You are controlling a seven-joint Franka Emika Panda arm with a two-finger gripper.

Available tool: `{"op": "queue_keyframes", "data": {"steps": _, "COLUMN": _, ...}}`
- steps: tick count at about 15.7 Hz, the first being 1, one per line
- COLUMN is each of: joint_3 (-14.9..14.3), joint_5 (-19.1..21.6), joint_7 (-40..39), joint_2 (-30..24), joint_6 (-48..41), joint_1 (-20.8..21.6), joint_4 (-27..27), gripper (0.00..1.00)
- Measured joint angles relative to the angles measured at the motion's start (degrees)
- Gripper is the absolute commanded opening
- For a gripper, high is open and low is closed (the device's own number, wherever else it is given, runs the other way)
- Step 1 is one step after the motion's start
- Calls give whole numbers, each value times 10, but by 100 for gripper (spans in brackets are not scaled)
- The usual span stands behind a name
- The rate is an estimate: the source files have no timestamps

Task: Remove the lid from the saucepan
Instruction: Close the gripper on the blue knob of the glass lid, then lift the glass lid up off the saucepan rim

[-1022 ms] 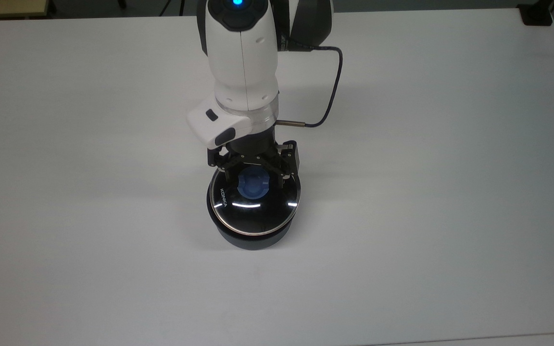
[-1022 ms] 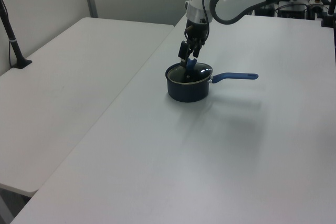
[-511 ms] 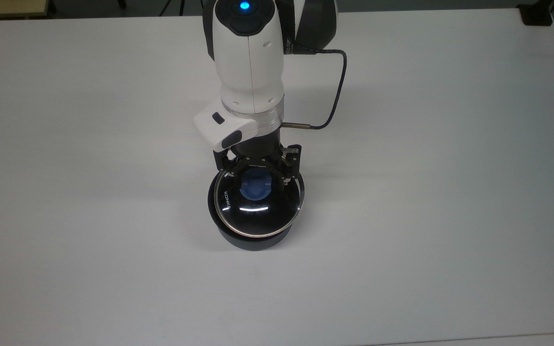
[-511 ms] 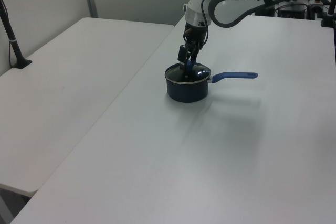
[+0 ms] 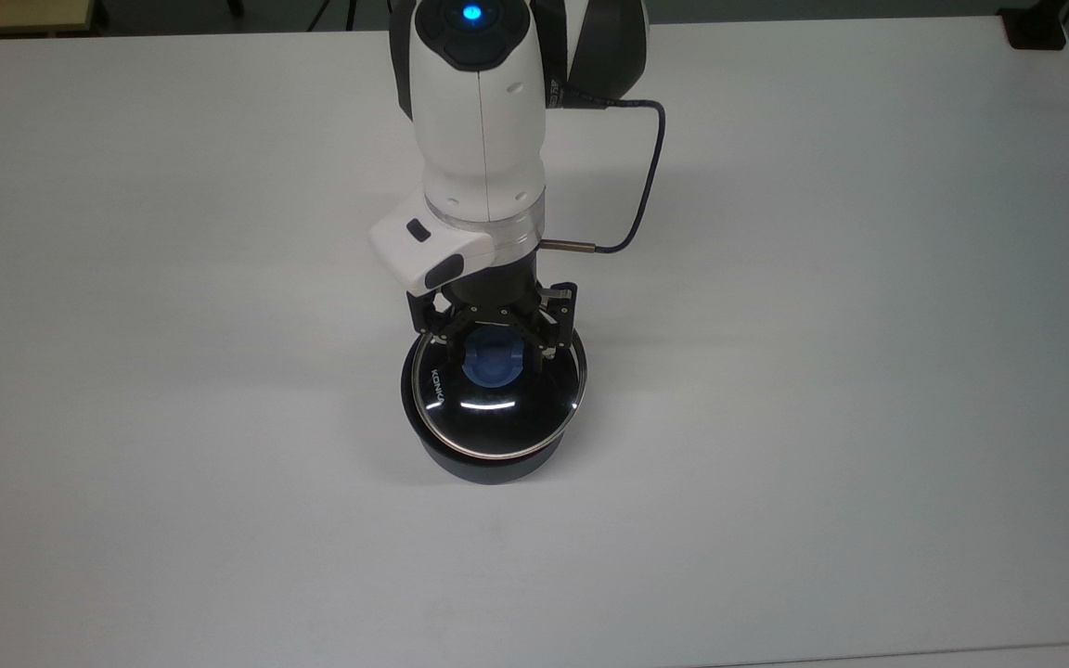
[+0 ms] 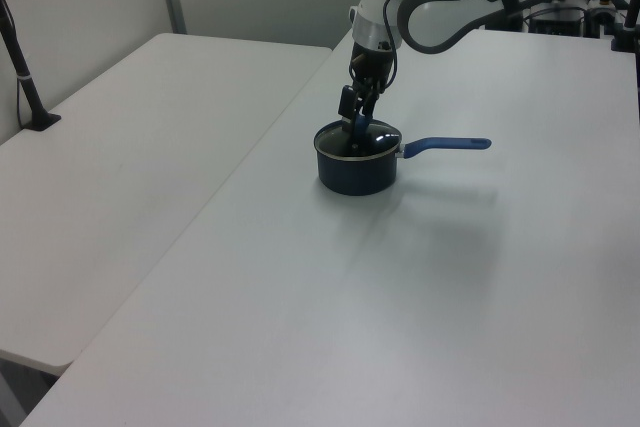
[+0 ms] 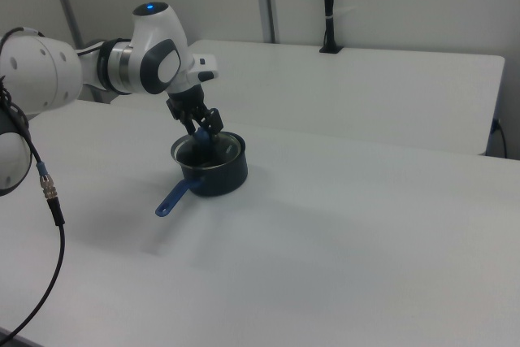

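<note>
1. White tabletop, centre of the top view: dark round saucepan with a long blue handle.
2. Clear glass lid with a blue knob, still resting on the saucepan.
3. Gripper closing on the knob; removal not yet under way.

white table, saucepan resting on it

Saucepan handle hidden under arm in top view.

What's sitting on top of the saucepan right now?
The glass lid lies over the saucepan, not yet raised. The gripper closes on its blue knob. Through the glass the inside looks dark; contents cannot be made out.
</note>
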Motion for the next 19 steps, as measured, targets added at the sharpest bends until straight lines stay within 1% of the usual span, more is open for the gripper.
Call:
{"op": "queue_keyframes", "data": {"steps": 1, "joint_3": 0, "joint_5": -1, "joint_7": 0, "joint_2": 4, "joint_6": 6, "joint_1": 0, "joint_4": 0, "gripper": 82}}
{"op": "queue_keyframes", "data": {"steps": 2, "joint_3": 0, "joint_5": -1, "joint_7": 0, "joint_2": 6, "joint_6": 14, "joint_1": 0, "joint_4": 0, "gripper": 75}}
{"op": "queue_keyframes", "data": {"steps": 6, "joint_3": -1, "joint_5": -2, "joint_7": 0, "joint_2": 10, "joint_6": 27, "joint_1": 0, "joint_4": 0, "gripper": 58}}
{"op": "queue_keyframes", "data": {"steps": 15, "joint_3": -1, "joint_5": -5, "joint_7": -1, "joint_2": 5, "joint_6": 27, "joint_1": -1, "joint_4": 12, "gripper": 57}}
{"op": "queue_keyframes", "data": {"steps": 17, "joint_3": -2, "joint_5": -22, "joint_7": -1, "joint_2": -3, "joint_6": 22, "joint_1": -2, "joint_4": 13, "gripper": 57}}
{"op": "queue_keyframes", "data": {"steps": 18, "joint_3": -2, "joint_5": -38, "joint_7": -1, "joint_2": -13, "joint_6": 6, "joint_1": -4, "joint_4": 13, "gripper": 57}}
{"op": "queue_keyframes", "data": {"steps": 19, "joint_3": -3, "joint_5": -45, "joint_7": -5, "joint_2": -21, "joint_6": -9, "joint_1": -6, "joint_4": 13, "gripper": 57}}
